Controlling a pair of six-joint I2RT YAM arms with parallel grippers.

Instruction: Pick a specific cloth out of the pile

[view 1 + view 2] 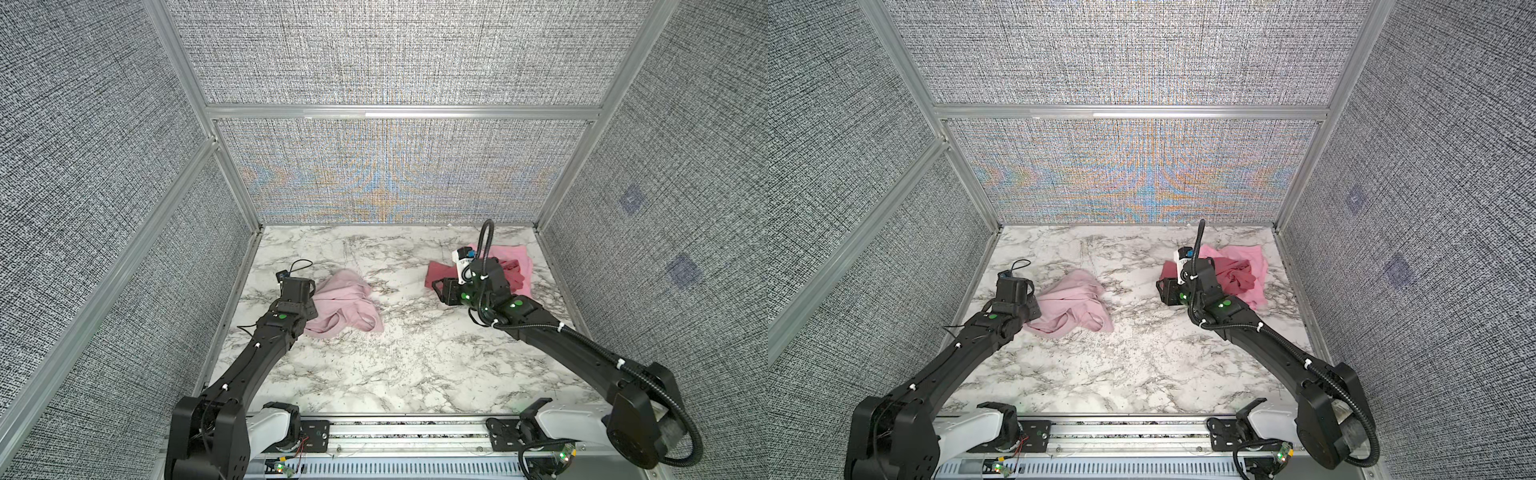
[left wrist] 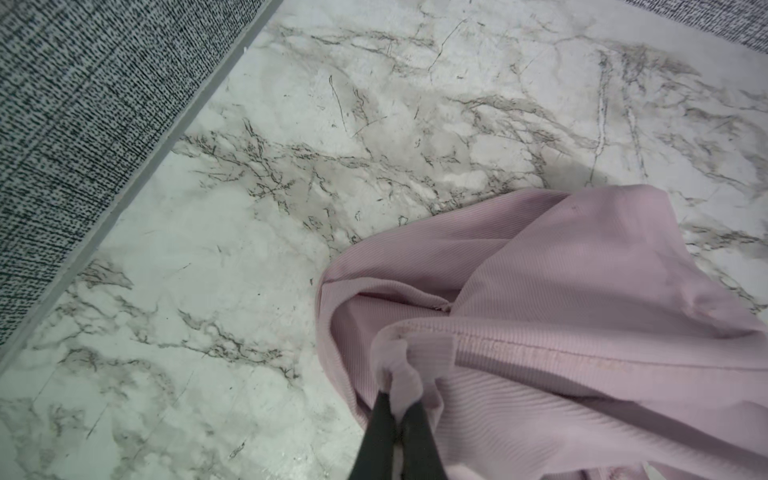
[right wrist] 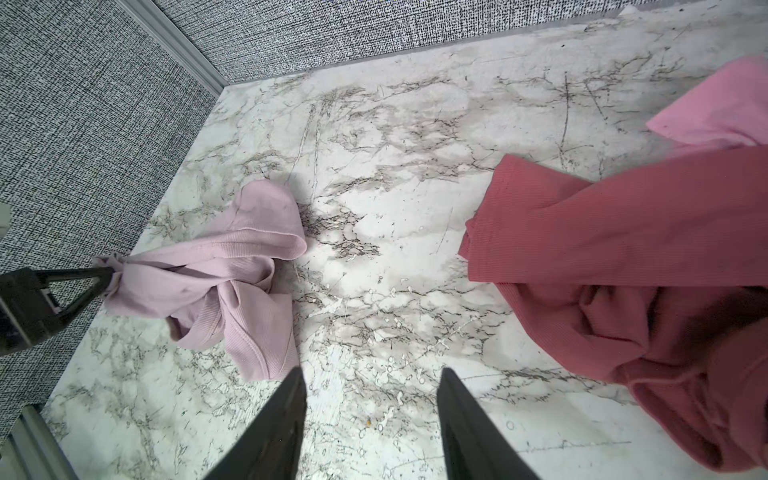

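Note:
The cloth (image 1: 345, 305) (image 1: 1073, 305) is a pale mauve-pink ribbed piece lying crumpled on the left half of the table, apart from the pile. My left gripper (image 2: 399, 399) is shut on a bunched corner of the cloth (image 2: 561, 291); the right wrist view shows that pinch at the left gripper (image 3: 106, 278) on the cloth (image 3: 232, 266). The pile sits at the back right: a darker rose-red cloth (image 1: 1237, 274) (image 3: 623, 232) on a brighter pink cloth (image 1: 1250, 253) (image 3: 723, 108). My right gripper (image 3: 372, 374) (image 1: 436, 286) is open over bare table beside the pile's left edge, holding nothing.
The marble table (image 1: 415, 353) is boxed in by grey fabric walls on aluminium frames (image 1: 399, 112) at the left, back and right. A metal rail (image 1: 407, 432) carrying both arm bases runs along the front edge.

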